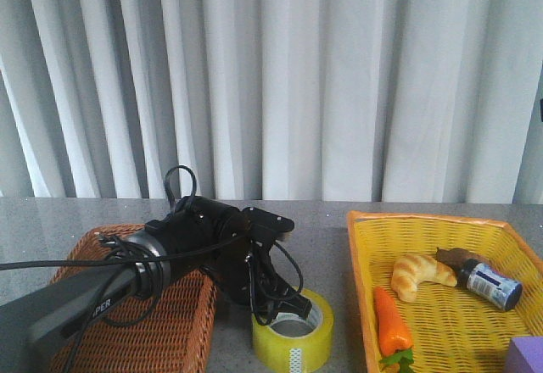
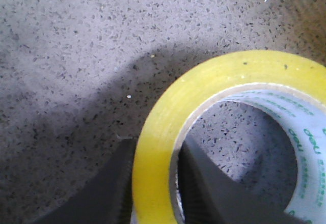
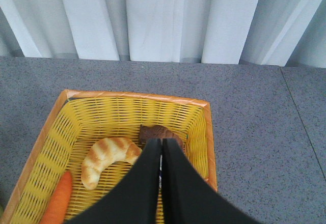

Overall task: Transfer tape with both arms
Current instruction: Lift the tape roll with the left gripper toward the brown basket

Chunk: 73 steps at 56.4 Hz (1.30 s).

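The tape [image 1: 294,342], a yellow-green roll with a white printed core, lies flat on the grey table just right of the brown basket. My left gripper [image 1: 292,313] reaches down onto its left rim. In the left wrist view one finger [image 2: 114,186] presses the outside of the tape [image 2: 204,94] wall and the other sits inside the core, so the left gripper [image 2: 155,150] is shut on the roll's wall. My right gripper [image 3: 161,142] is shut on nothing and hovers over the yellow basket [image 3: 132,96]. It does not show in the front view.
A brown wicker basket [image 1: 174,326] sits under the left arm. The yellow basket [image 1: 363,284] at right holds a croissant [image 1: 416,273], a carrot [image 1: 392,320], a small dark bottle [image 1: 489,282] and a purple block [image 1: 528,356]. Curtains close off the back.
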{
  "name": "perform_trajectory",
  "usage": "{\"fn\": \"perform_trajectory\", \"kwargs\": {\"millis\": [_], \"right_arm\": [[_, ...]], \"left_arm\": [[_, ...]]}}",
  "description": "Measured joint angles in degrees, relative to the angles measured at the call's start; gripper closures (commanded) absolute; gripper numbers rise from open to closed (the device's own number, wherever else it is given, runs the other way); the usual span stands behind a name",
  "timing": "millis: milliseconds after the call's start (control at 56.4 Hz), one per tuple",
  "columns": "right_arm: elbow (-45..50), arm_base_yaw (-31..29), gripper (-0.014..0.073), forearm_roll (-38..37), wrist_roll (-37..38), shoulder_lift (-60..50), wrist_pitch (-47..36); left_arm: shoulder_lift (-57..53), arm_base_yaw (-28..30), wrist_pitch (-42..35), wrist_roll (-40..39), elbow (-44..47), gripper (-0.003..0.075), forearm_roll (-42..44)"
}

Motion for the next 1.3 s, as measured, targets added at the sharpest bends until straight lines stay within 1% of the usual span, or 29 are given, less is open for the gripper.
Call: {"fn": "perform_trajectory", "kwargs": {"millis": [284,426,657,834,958,1118,1207,1295], "right_arm": [[0.0,0.0,0.0601,0.0,0.0,0.0,0.0],[0.0,0.0,0.0601,0.0,0.0,0.0,0.0],[0.0,0.0,0.0601,0.0,0.0,0.0,0.0],[0.0,0.0,0.0601,0.0,0.0,0.0,0.0],[0.0,0.0,0.0601,0.0,0.0,0.0,0.0],[0.0,0.0,0.0601,0.0,0.0,0.0,0.0],[0.0,0.0,0.0601,0.0,0.0,0.0,0.0],[0.0,0.0,0.0601,0.0,0.0,0.0,0.0]], "left_arm": [[-0.4,0.0,-0.1,0.0,0.0,0.0634,0.1],[-2.5,0.0,-1.8,0.1,0.1,0.0632,0.4],[-11.5,0.0,-7.2,0.1,0.1,0.063,0.4],[-19.0,0.0,-7.8,0.2,0.0,0.0629,1.5],[-23.5,0.0,-5.9,0.4,0.0,0.0629,5.9],[-27.2,0.2,1.0,-0.6,0.0,0.0629,15.9],[-28.1,1.9,4.0,-4.8,0.0,0.0629,19.7],[-28.9,5.2,4.4,-8.6,0.6,0.0629,21.3]]}}
